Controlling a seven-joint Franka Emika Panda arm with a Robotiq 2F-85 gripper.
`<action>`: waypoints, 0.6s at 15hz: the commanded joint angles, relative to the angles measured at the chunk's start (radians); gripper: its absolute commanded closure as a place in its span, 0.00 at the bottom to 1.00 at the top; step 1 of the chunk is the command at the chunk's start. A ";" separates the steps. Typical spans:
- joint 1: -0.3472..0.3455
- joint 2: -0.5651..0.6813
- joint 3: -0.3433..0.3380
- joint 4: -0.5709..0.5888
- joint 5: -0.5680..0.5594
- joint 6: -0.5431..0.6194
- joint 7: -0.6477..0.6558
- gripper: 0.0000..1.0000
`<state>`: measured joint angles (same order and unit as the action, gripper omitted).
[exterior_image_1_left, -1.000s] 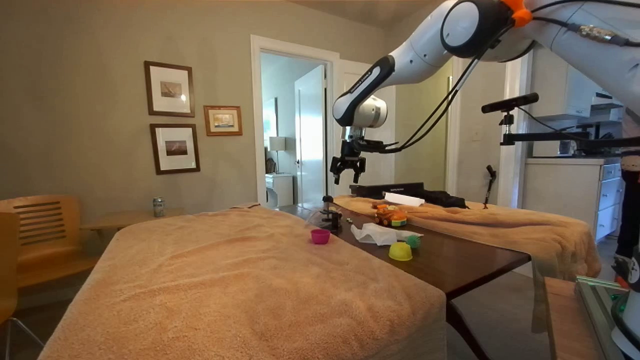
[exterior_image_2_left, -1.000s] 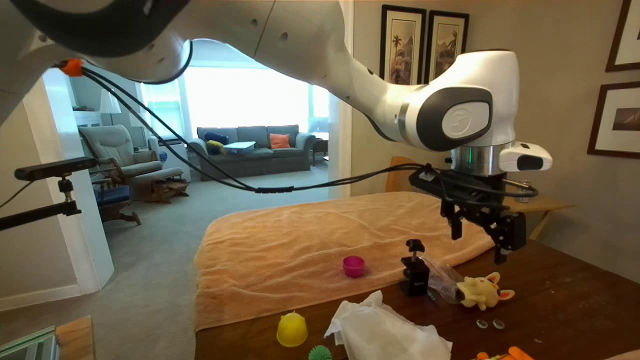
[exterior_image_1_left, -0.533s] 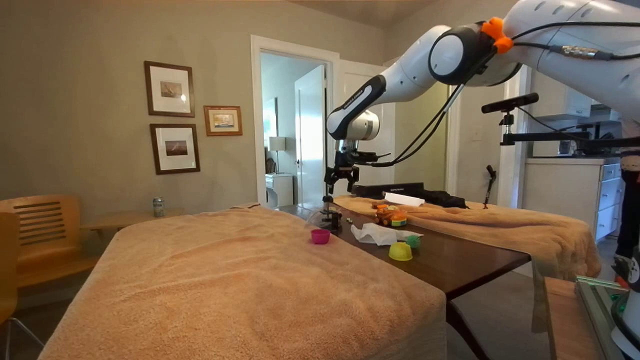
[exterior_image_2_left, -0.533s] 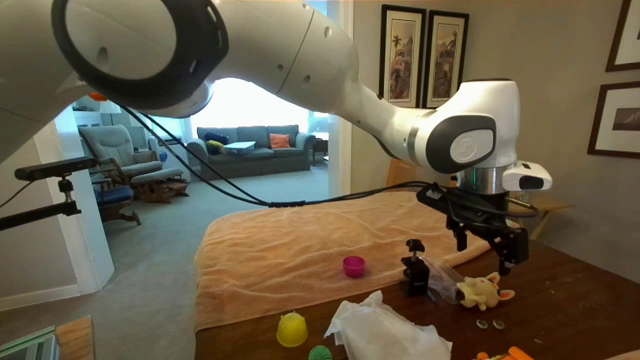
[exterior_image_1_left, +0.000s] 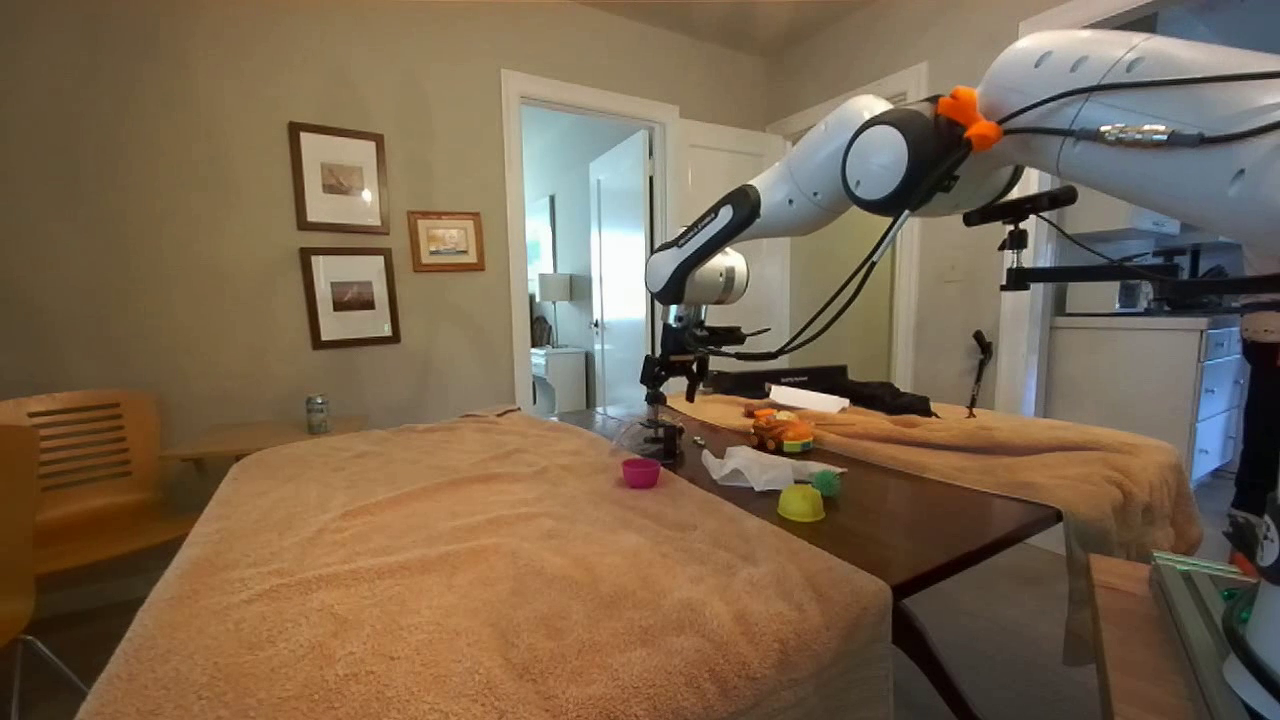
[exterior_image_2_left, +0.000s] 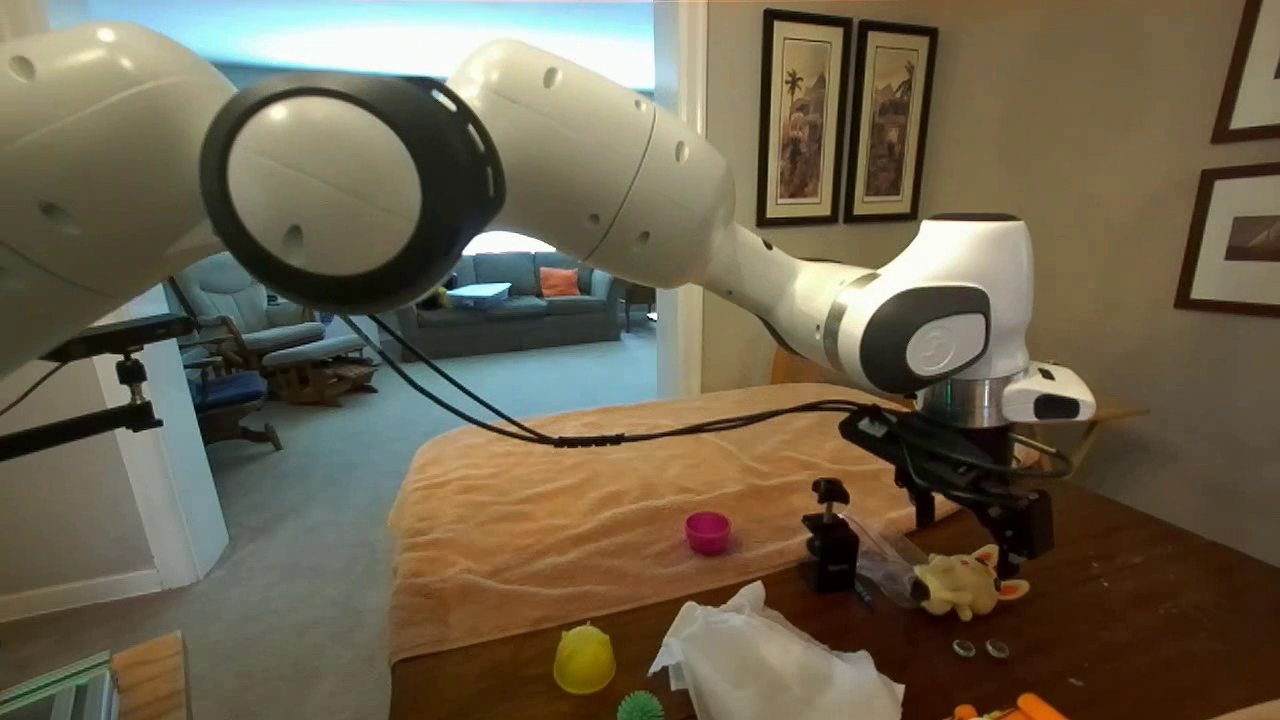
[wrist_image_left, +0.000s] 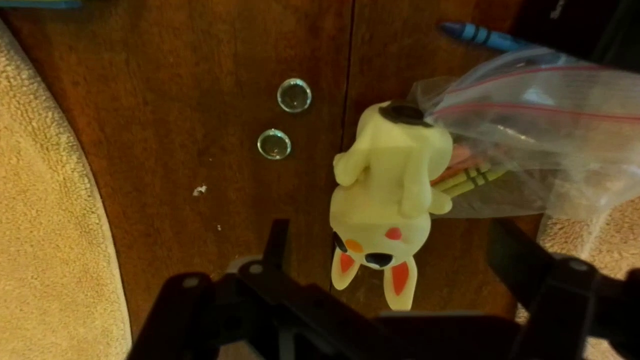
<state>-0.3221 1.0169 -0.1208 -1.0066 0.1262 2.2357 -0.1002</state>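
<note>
Hand (exterior_image_2_left: 967, 536) spread wide, holding nothing, above toy (wrist_image_left: 390, 180) — gap broader than its head, apparently leaving room both sides. Toy lies face up on counter (wrist_image_left: 215, 100), likely because big head overbalances it. Bag (wrist_image_left: 540, 145) sits by its flank, apparently bulged by crayons (wrist_image_left: 465, 181).

On the desk (exterior_image_2_left: 1150, 610), below my hand (exterior_image_2_left: 968, 545) and to one side, lay two clear discs (wrist_image_left: 274, 144). A black clamp (exterior_image_2_left: 833, 565) stood near my hand, with a blue crayon (wrist_image_left: 490, 38) beside it. Farther from my hand, past the clamp, a pink cup (exterior_image_2_left: 708, 536) rested upright on a peach towel (exterior_image_2_left: 560, 510). Lower than my hand and away from it, I saw a crumpled white sheet (exterior_image_2_left: 780, 660), a yellow dome-shaped piece (exterior_image_2_left: 585, 660), a green spiky ball (exterior_image_1_left: 826, 484) and an orange toy (exterior_image_1_left: 778, 428).
</note>
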 joint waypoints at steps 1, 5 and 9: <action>-0.011 0.086 0.009 0.131 -0.020 -0.036 0.031 0.00; -0.014 0.130 0.011 0.184 -0.021 -0.054 0.033 0.00; -0.015 0.167 0.012 0.231 -0.023 -0.072 0.036 0.00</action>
<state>-0.3257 1.1248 -0.1208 -0.8785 0.1252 2.2078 -0.1001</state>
